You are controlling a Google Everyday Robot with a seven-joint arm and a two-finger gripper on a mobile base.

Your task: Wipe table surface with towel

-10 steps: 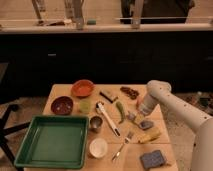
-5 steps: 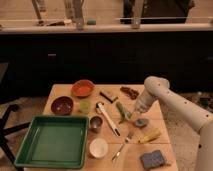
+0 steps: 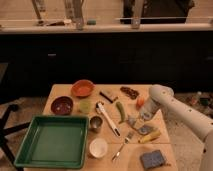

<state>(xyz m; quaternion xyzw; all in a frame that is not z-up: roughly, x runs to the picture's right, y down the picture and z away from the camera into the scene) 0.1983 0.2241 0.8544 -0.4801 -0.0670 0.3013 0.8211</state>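
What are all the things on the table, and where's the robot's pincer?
table: 1, light tan wood, centre
tray: 1, green, front left
bowls: 2, orange at back, dark red left
metal cup: 1, silver, beside tray
white cup: 1, front
spatula: 1, white handle, centre
fork: 1, silver, front
towel: 1, pale grey-blue, under pincer
pad: 1, dark blue-grey, front right
arm: 1, white, right
pincer: 1, shut on towel, right of centre

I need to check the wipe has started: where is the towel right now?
In the camera view the towel lies on the table surface right of centre, under the shut tool, between the green vegetable and yellow item.
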